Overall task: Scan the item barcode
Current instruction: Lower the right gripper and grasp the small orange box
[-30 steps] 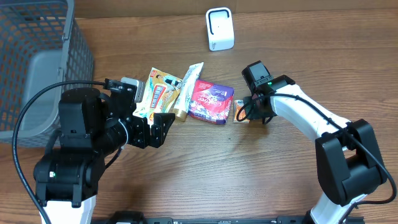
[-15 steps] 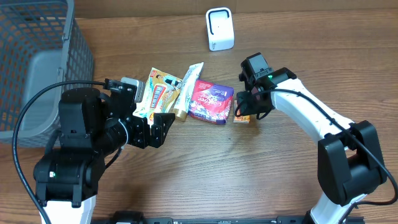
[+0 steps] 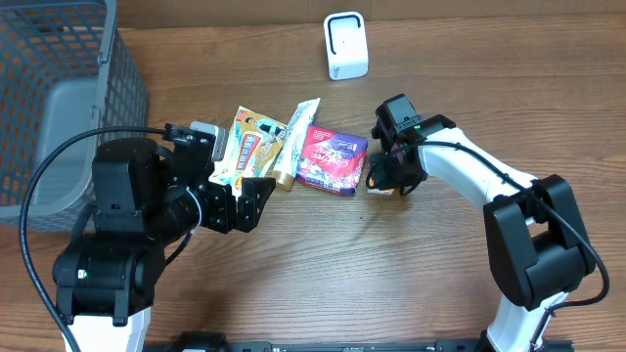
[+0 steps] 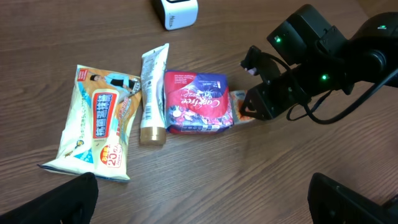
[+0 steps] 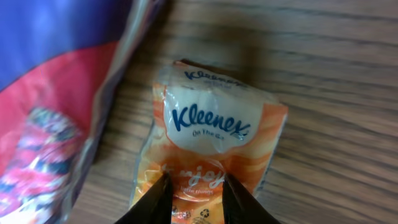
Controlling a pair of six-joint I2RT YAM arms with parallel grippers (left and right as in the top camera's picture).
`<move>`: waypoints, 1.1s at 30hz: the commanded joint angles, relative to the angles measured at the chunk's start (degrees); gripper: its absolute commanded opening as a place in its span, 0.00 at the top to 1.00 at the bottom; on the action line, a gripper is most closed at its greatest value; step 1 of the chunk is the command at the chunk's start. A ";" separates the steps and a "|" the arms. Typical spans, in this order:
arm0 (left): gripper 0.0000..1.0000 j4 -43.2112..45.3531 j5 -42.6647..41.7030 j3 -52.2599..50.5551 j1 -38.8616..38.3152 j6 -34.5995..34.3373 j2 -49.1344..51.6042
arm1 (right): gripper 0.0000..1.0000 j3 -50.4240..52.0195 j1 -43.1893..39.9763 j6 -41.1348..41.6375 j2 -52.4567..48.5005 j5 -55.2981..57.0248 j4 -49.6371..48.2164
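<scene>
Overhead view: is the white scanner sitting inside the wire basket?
No, the white scanner stands on the bare table at the far edge, well apart from the wire basket at the left.

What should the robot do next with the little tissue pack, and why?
Probably squeeze the right end effector shut on the Kleenex pack and lift: its fingers are both over the pack, which lies flat on the table, away from the scanner.

Overhead, the right jaws hide most of the Kleenex pack (image 5: 210, 124); the wrist view crops its lower end.
</scene>
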State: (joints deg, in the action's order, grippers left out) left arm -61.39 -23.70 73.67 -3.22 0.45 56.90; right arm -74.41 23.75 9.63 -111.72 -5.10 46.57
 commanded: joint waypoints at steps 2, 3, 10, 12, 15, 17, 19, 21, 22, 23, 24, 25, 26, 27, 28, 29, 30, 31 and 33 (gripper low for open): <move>0.00 0.02 0.35 1.07 0.42 1.29 0.04 | 0.71 0.68 -0.09 7.56 -0.26 14.62 1.70; 0.00 0.02 0.35 1.07 0.42 1.29 0.04 | 0.71 0.61 -0.20 8.33 -0.26 16.22 2.43; 0.00 0.02 0.35 1.07 0.42 1.29 0.04 | 0.52 -4.63 -0.98 9.35 -0.17 24.15 10.93; 0.00 0.02 0.35 1.07 0.42 1.29 0.04 | 0.49 -7.28 -0.87 8.35 -0.15 23.87 13.73; 0.00 0.00 0.35 1.07 0.42 1.29 0.04 | 0.45 -11.32 -0.42 6.19 -0.15 20.26 17.29; 0.00 -0.02 0.35 1.07 0.42 1.29 0.04 | 0.44 -12.61 -0.04 3.06 -0.15 16.00 17.84; 0.00 -0.11 0.35 1.07 0.42 1.29 0.04 | 0.44 -12.68 0.72 1.64 -0.15 13.75 17.42; 0.00 -0.11 0.35 1.07 0.42 1.29 0.04 | 0.44 -11.98 1.57 1.62 -0.24 13.81 16.55; 0.00 -0.11 0.35 1.07 0.42 1.29 0.04 | 0.44 -11.34 2.03 1.62 -0.22 13.81 15.74; 0.00 -0.11 0.35 1.07 0.42 1.29 0.04 | 0.44 -10.88 2.36 1.62 -0.26 13.81 15.21; 0.00 -0.11 0.35 1.07 0.42 1.29 0.04 | 0.43 -9.73 2.91 1.55 -0.44 14.12 13.92; 0.00 -0.11 0.35 1.07 0.42 1.29 0.04 | 0.43 -9.09 2.95 1.44 -0.48 14.49 13.25; 0.00 -0.11 0.35 1.07 0.42 1.29 0.04 | 0.44 -8.20 2.99 1.57 -0.50 15.15 12.28; 0.00 -0.11 0.35 1.07 0.42 1.29 0.04 | 0.44 -7.10 2.97 2.71 -0.50 16.26 11.17; 0.00 -0.11 0.35 1.07 0.42 1.31 0.04 | 0.44 -6.08 2.97 3.85 -0.50 17.14 10.23; 0.00 -0.11 0.35 1.07 0.42 1.29 0.04 | 0.44 -5.31 2.97 4.17 -0.50 17.25 9.46; 0.00 -0.11 0.35 1.07 0.42 1.29 0.04 | 0.44 -4.35 2.86 4.26 -0.50 16.94 8.50; 0.00 -0.11 0.35 1.07 0.42 1.29 0.04 | 0.45 -3.43 2.86 4.31 -0.50 16.94 7.67; 0.00 -0.11 0.35 1.07 0.42 1.29 0.04 | 0.48 -2.01 2.86 4.28 -0.50 17.09 6.62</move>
State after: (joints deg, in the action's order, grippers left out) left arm -61.56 -23.70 73.67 -3.22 0.45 56.90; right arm -78.76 26.87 12.84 -112.03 10.83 54.57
